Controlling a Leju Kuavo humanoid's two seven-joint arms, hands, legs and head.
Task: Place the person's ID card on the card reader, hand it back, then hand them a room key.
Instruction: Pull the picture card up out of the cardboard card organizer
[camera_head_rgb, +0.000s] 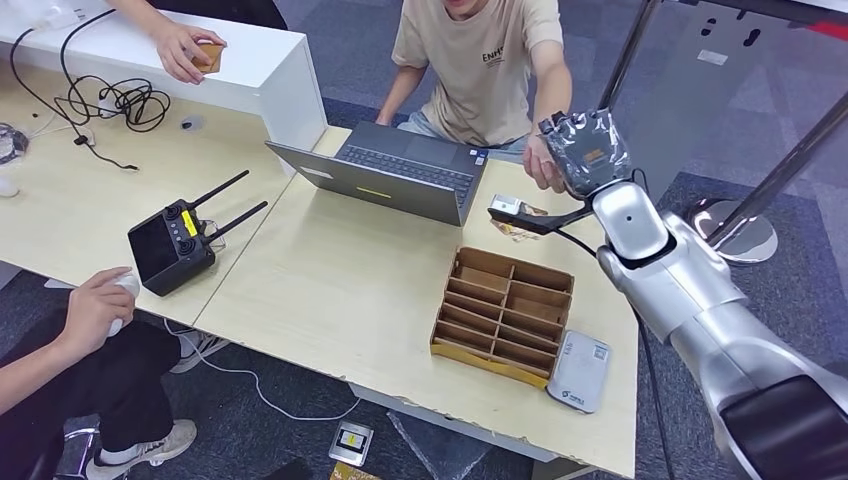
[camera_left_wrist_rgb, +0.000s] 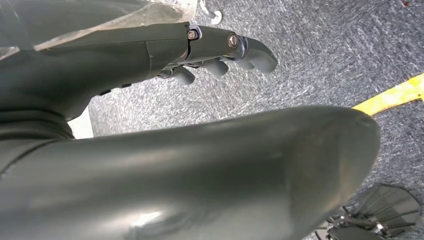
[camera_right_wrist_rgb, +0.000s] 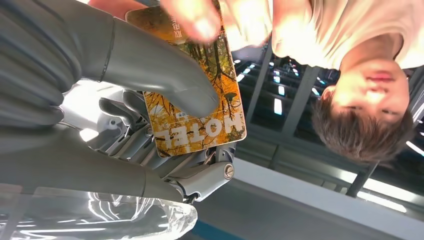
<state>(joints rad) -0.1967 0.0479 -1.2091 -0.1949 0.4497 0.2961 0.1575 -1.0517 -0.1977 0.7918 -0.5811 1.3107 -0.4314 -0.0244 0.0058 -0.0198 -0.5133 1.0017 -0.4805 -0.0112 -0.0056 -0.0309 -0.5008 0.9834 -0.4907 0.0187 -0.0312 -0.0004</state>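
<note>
My right hand (camera_head_rgb: 585, 150), under a clear plastic cover, is raised beyond the table's far right edge toward the person in the beige shirt (camera_head_rgb: 480, 60). Its thumb (camera_right_wrist_rgb: 165, 75) presses an orange hotel key card (camera_right_wrist_rgb: 200, 100) printed with autumn trees against the fingers. The person's hand (camera_head_rgb: 540, 162) reaches to my hand, and their blurred fingers (camera_right_wrist_rgb: 192, 20) touch the card's far end. The white card reader (camera_head_rgb: 580, 372) lies at the table's near right corner. My left hand (camera_left_wrist_rgb: 220, 50) hangs over grey carpet, fingers loosely bent and holding nothing.
A cardboard divider tray (camera_head_rgb: 505, 315) sits beside the reader. An open laptop (camera_head_rgb: 400, 175) stands in front of the person. A black remote controller (camera_head_rgb: 175, 245) lies at the left, near a second person (camera_head_rgb: 90, 320). A metal stand base (camera_head_rgb: 740, 235) is on the floor at right.
</note>
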